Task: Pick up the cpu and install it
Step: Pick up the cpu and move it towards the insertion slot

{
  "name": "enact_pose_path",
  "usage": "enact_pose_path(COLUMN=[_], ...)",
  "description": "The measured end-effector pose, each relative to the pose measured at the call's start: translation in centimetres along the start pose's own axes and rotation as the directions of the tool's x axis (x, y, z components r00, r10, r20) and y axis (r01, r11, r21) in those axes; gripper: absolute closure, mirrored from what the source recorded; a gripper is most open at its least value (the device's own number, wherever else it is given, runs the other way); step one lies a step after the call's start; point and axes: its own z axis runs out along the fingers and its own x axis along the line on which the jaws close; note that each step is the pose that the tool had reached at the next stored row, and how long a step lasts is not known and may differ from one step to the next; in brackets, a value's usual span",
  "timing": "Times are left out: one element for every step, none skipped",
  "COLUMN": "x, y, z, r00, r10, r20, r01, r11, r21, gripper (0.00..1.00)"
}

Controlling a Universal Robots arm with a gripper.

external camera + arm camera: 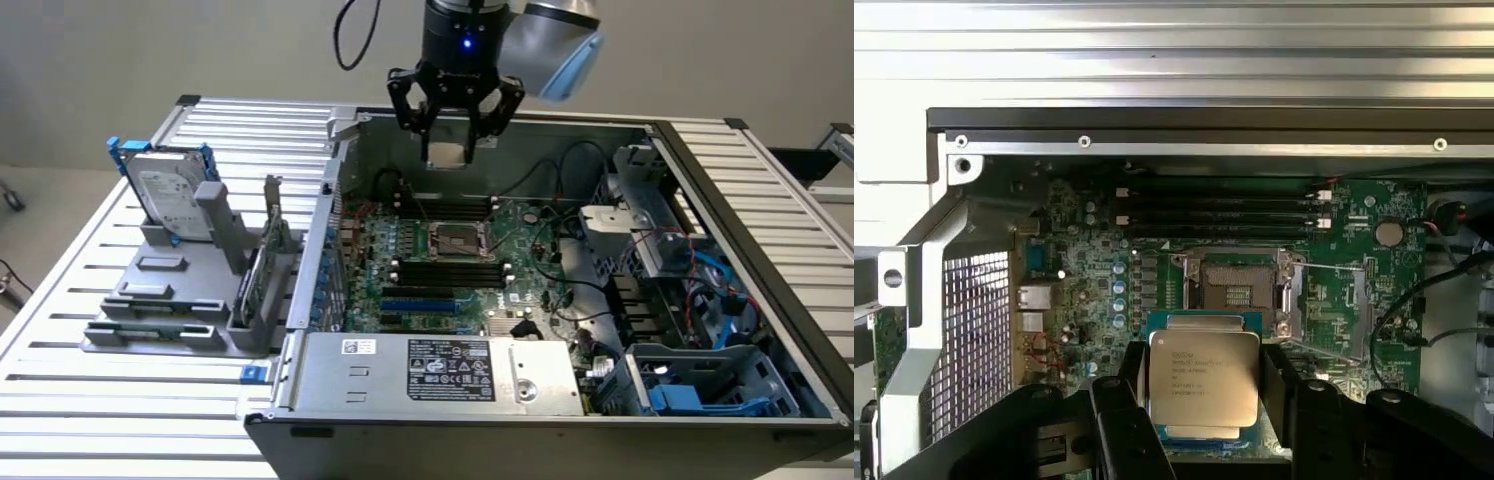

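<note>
The cpu (450, 153), a small square chip with a pale metal top, hangs in the air above the far part of the open computer case. My gripper (451, 140) is shut on it, with one black finger on each side. In the wrist view the cpu (1204, 376) shows printed text on its lid and a green edge, clamped between the dark fingers (1279, 385) of the gripper (1204, 392). The dark square socket (454, 240) with its metal frame sits open on the green motherboard, below the chip. In the wrist view the socket (1239, 290) lies just beyond the chip.
The case walls (334, 170) surround the motherboard. Black memory slots (447, 272) flank the socket, and cables (561, 170) run at the exterior view's right. A power supply (441, 370) fills the case's near side. A hard drive (171, 200) stands in a grey fixture (174, 310) outside, on the exterior view's left.
</note>
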Motion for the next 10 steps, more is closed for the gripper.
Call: enact_pose_path(x=[-0.3,-0.6,-0.8,-1.0,-1.2,-1.4,-1.6,-1.8,-2.0,-2.2], y=[0.02,0.03,0.02,0.02,0.01,0.00,-0.01,-0.02,-0.02,-0.03], z=[0.18,0.35,0.53,0.70,0.87,1.05,1.22,1.41,1.58,1.76], r00=[1.0000,1.0000,1.0000,1.0000,1.0000,1.0000,1.0000,1.0000,1.0000,1.0000], r10=[0.000,0.000,0.000,0.000,0.000,0.000,0.000,0.000,0.000,0.000], r20=[0.0001,0.0002,0.0002,0.0001,0.0000,0.0000,0.0000,0.0001,0.0001,0.0001], r01=[0.000,0.000,0.000,0.000,0.000,0.000,0.000,0.000,0.000,0.000], r11=[1.0000,1.0000,1.0000,1.0000,1.0000,1.0000,1.0000,1.0000,1.0000,1.0000], r21=[-0.0002,-0.0002,-0.0003,-0.0001,0.0000,0.0000,0.0000,-0.0001,-0.0002,-0.0001], gripper=[0.45,0.45,0.45,0.45,0.45,0.45,0.45,0.45,0.45,0.45])
